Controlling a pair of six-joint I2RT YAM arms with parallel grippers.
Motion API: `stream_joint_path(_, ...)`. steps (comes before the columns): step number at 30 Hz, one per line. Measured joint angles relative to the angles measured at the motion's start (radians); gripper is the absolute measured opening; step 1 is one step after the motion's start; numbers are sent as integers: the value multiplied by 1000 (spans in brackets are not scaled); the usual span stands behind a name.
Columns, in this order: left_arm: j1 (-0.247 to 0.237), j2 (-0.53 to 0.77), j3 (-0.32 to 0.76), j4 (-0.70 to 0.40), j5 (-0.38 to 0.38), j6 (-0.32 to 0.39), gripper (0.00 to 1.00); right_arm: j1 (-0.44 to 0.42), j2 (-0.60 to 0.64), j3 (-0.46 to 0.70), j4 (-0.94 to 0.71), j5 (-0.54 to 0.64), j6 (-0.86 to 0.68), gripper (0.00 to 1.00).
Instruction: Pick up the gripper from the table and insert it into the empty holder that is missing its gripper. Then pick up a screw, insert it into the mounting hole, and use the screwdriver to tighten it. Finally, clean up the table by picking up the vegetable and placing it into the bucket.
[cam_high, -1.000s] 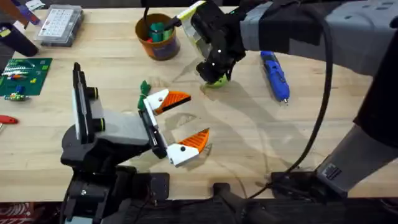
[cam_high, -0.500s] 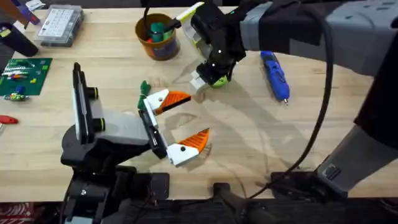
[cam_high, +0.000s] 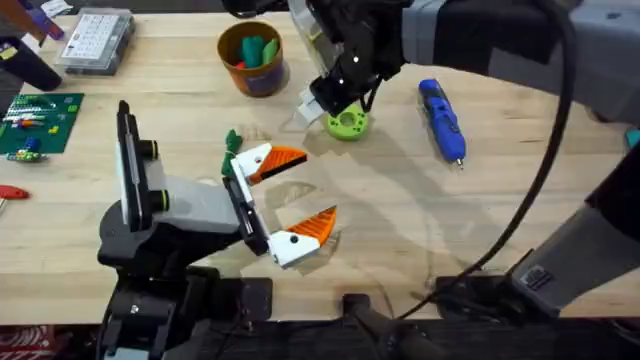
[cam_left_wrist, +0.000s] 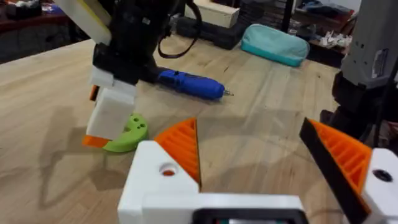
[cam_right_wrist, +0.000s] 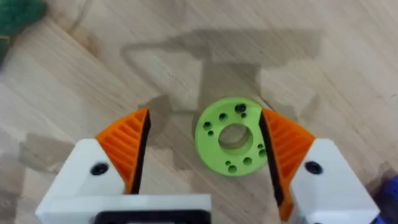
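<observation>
We hold our right gripper (cam_right_wrist: 202, 158) released above the lime-green disc (cam_high: 347, 123), clear of its rim. Our left gripper (cam_high: 290, 200) hangs spread above open wood. The screwdriver (cam_high: 441, 119) lies right of the disc; the bucket (cam_high: 254, 58) stands near the table's (cam_high: 400, 220) far edge

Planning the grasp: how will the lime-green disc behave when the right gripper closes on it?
The green disc lies flat, so it is unlikely to roll. It looks like rigid, light plastic, so it may slide on the table if the open right gripper closes off-centre.
</observation>
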Motion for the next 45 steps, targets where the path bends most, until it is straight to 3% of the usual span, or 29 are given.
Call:
stream_joint_path(4, 0, 0, 0, 0, 0, 0, 986, -10, 0, 0, 27, 0, 1, 962)
stream_joint_path(10, 0, 0, 0, 0, 0, 0, 986, -18, 3, 0, 28, 3, 0, 681)
stream_joint_path(12, 0, 0, 0, 0, 0, 0, 986, -18, 6, 0, 30, 3, 0, 635)
stream_joint_path(18, 0, 0, 0, 0, 0, 0, 986, -18, 27, 0, 32, 4, 0, 594)
stream_joint_path(34, 0, 0, 0, 0, 0, 0, 986, -51, 65, 0, 31, 19, 0, 603)
stream_joint_path(41, 0, 0, 0, 0, 0, 0, 986, -51, 98, 3, 30, 29, -1, 563)
stream_joint_path(45, 0, 0, 0, 0, 0, 0, 986, -51, 98, 5, 32, 30, -2, 459)
